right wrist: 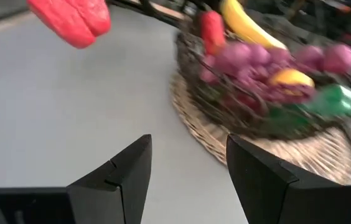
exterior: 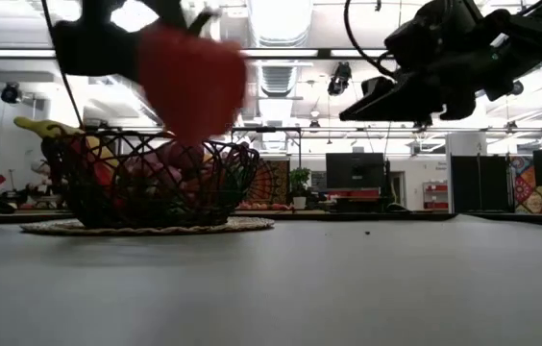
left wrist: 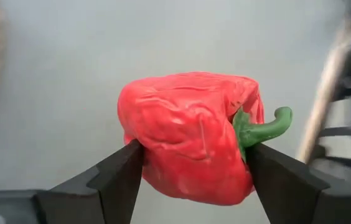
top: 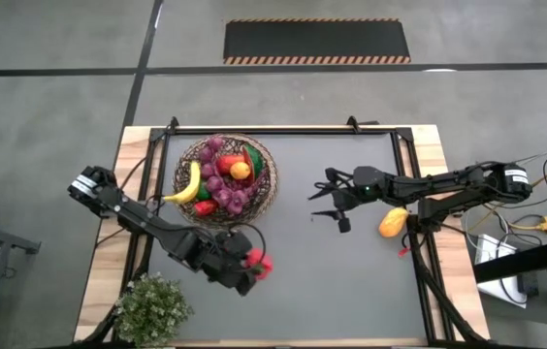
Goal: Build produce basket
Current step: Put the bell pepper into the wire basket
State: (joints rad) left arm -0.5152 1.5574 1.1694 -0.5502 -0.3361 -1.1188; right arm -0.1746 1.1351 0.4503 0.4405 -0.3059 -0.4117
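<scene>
Your left gripper (left wrist: 191, 165) fingers squeeze red pepper (left wrist: 188, 134), lifted off bench (top: 351, 271). Pepper lies sideways across fingers, green stem (left wrist: 262, 129) pointing out past one finger. Basket (top: 226, 174) sits just beyond, toward bench back; left arm nearer. Right gripper (top: 337, 199) hangs partly open, empty, mid-bench.

A red pepper (left wrist: 188, 137) with a green stem was seen; beside it, the dark brown basket (top: 264, 186) held purple onions (top: 223, 179) and a yellow banana (top: 189, 184).
</scene>
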